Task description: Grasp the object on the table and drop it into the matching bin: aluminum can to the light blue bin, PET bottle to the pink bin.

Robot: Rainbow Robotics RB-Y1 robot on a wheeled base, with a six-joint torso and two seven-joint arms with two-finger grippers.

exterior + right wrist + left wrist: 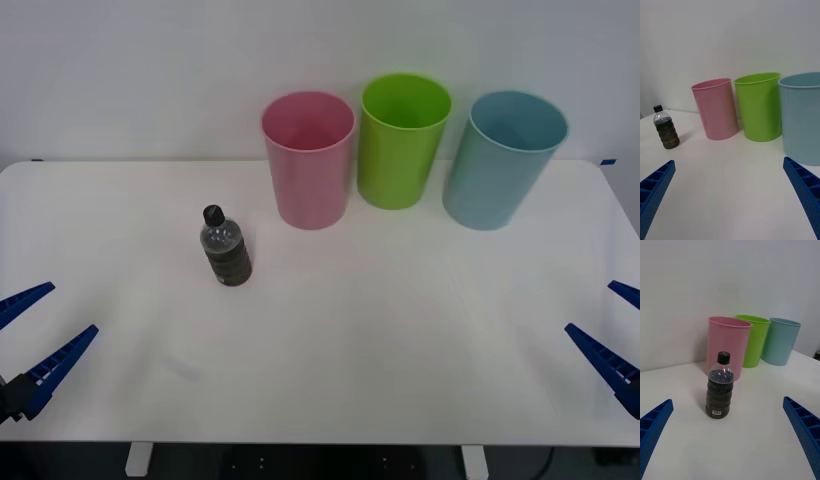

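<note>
A small clear PET bottle with a black cap and dark olive-brown label stands upright on the white table, left of centre, also seen as the bottle and bottle. Behind it stand the pink bin and, at the right, the light blue bin. My left gripper is open at the table's front left corner, well short of the bottle. At the front right edge my right gripper is open, far from the bottle.
A lime green bin stands between the pink and light blue bins, the three in a row near the table's back edge. A plain white wall rises behind them. Bare tabletop stretches between the grippers and the bins.
</note>
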